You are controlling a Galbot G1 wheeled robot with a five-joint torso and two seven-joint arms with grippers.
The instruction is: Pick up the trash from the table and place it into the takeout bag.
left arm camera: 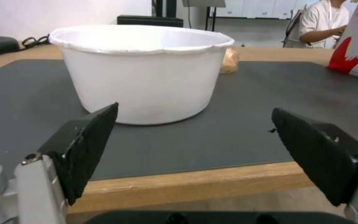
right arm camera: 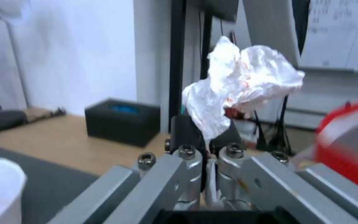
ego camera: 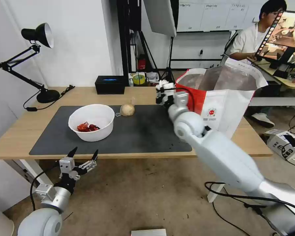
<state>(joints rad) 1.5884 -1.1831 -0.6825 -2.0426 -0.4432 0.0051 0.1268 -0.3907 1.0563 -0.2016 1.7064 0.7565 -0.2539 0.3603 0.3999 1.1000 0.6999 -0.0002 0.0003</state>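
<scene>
White crumpled tissue (right arm camera: 245, 84) sits pinched in the right gripper (right arm camera: 207, 140) beside the takeout bag (ego camera: 226, 98); carry it well over the rim before releasing, while the left gripper (ego camera: 83, 155) waits wide open just in front of the table (ego camera: 19, 131) edge.

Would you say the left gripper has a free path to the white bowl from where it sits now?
Probably yes: the left gripper is open at the table's near edge, facing the white bowl, with only bare mat between them.
</scene>
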